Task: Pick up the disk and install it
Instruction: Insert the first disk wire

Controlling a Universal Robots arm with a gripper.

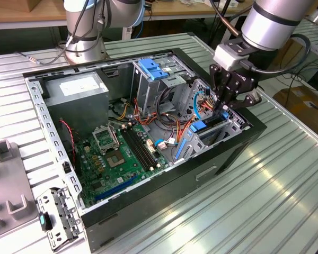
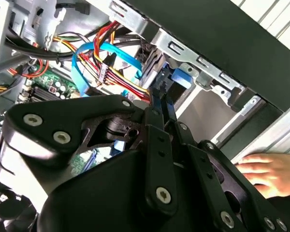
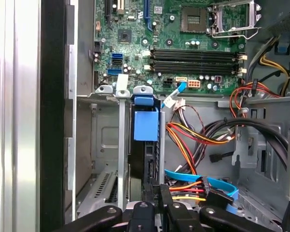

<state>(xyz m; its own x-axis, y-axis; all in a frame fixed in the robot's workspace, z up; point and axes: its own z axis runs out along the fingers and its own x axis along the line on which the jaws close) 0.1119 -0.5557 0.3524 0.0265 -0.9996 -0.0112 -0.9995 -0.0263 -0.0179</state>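
The disk [image 1: 199, 127] stands on edge in the metal drive bay at the exterior view's right end of the open computer case [image 1: 148, 209]. In the first wrist view the disk [image 3: 146, 124] shows its blue plastic rail on top and a dark edge running back toward me. My gripper [image 1: 222, 109] reaches down into that bay from above. Its two thin black fingers [image 2: 157, 104] lie close together, tips at the disk's near end beside a blue rail piece [image 2: 181, 77]. The same gripper [image 3: 157, 191] sits just behind the disk's edge.
A bundle of red, yellow and blue cables [image 3: 193, 133] crowds the bay's side. The motherboard [image 1: 116, 153], a grey power supply box [image 1: 77, 87] and a cage with a blue handle [image 1: 151, 69] fill the case. A person's hand [image 2: 266, 174] rests on the table outside the case wall.
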